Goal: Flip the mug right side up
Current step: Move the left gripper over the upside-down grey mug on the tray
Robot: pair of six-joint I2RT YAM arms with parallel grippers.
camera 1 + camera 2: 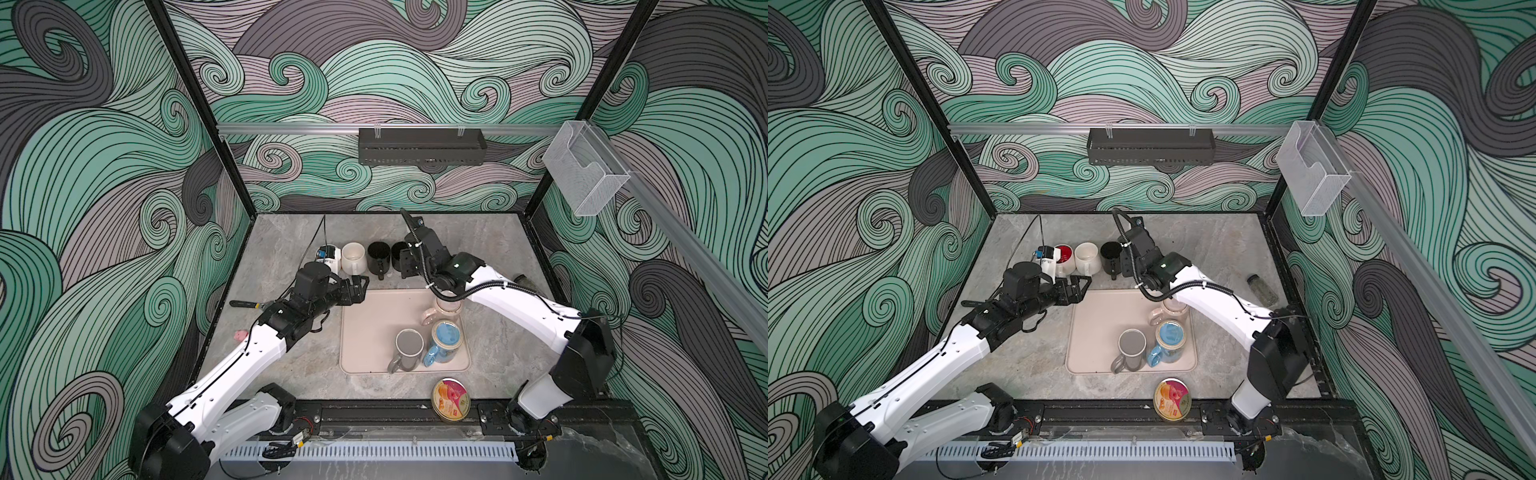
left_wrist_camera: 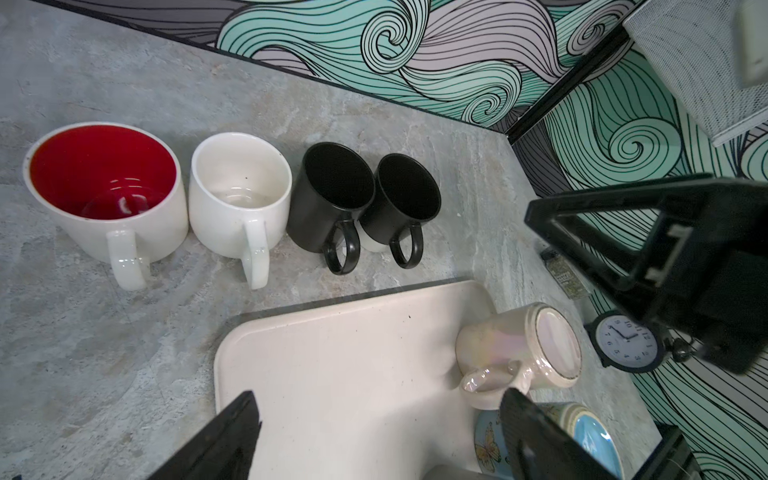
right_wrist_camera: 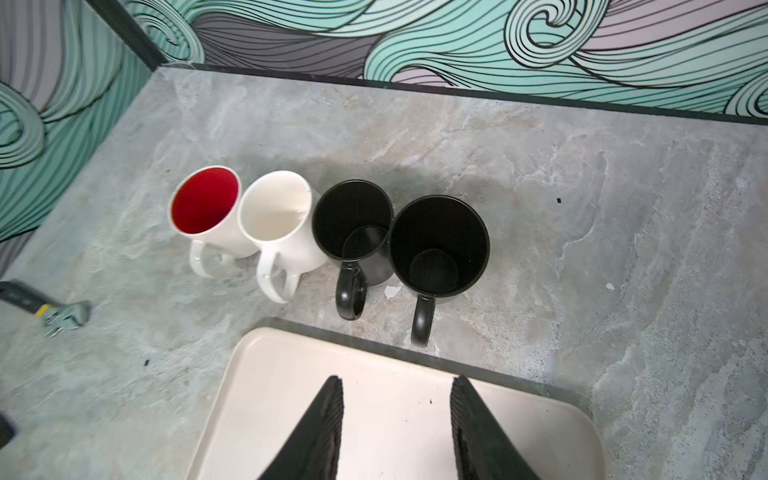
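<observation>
four mugs upright, three left on the tray

four mugs stand mouth up in a row on the bench, just behind the far edge of the tray: a red-lined mug, a white mug, a black mug and a second black mug at the end, all with handles toward the tray. the two black ones touch or nearly so.

the right pincer hangs over the tray's far edge, close to the end black mug, its jaws parted with nothing between them. the left pincer is released too, spread wide and empty above the tray's far left corner.

on the tray, the pearly mug sits bottom up, its ringed base showing. the blue mug beside it also shows its base. the grey mug looks inverted as well, though that is harder to tell.

by my reading the job is a little past halfway, with the tray's three mugs not yet flipped and the pearly one nearest both pincers.
</observation>
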